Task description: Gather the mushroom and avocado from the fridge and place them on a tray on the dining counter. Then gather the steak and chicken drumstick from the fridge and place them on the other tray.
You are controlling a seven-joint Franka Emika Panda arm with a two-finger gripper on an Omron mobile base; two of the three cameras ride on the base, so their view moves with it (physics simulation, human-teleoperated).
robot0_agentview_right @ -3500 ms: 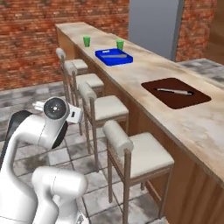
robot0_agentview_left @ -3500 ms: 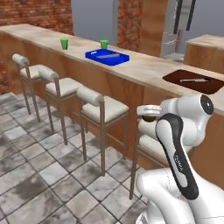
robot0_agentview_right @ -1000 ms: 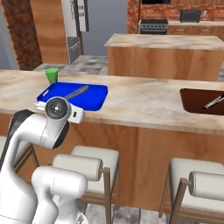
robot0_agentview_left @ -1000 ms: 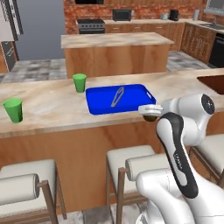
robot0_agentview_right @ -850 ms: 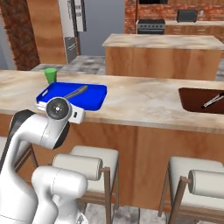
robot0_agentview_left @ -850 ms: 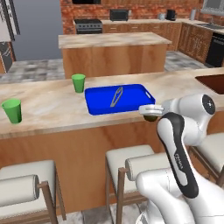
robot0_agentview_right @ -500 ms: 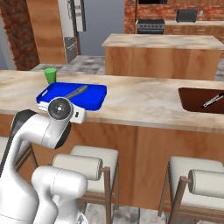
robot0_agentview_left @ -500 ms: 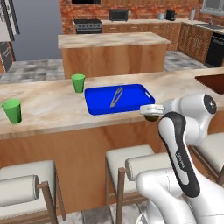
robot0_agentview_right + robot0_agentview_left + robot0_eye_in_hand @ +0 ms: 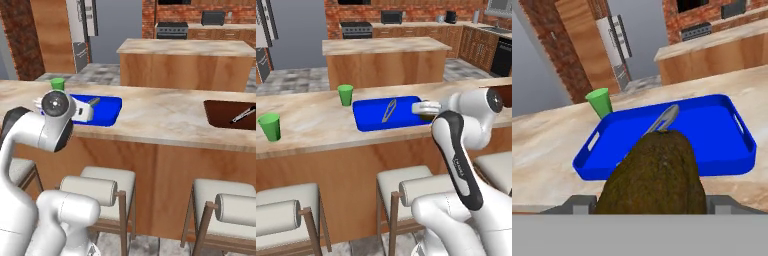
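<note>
Now, tool [image 9: 649, 210]: closed around the avocado [image 9: 654, 177], bottom centre.
Avocado: light, firm, rounded, probably slippery; grip its widest part.
Tray [image 9: 722, 135]: mid-frame, on the table [image 9: 542, 145].

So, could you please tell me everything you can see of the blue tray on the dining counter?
The tray is bright blue and rectangular, with a raised rim, rounded corners and handle slots at its short ends; it looks like smooth plastic. It lies flat on the dining counter, near the edge facing the robot, with a green cup standing just beyond one corner. A slim grey utensil lies inside it, aslant. The end effector holds the avocado before the tray, on the robot's side.
</note>
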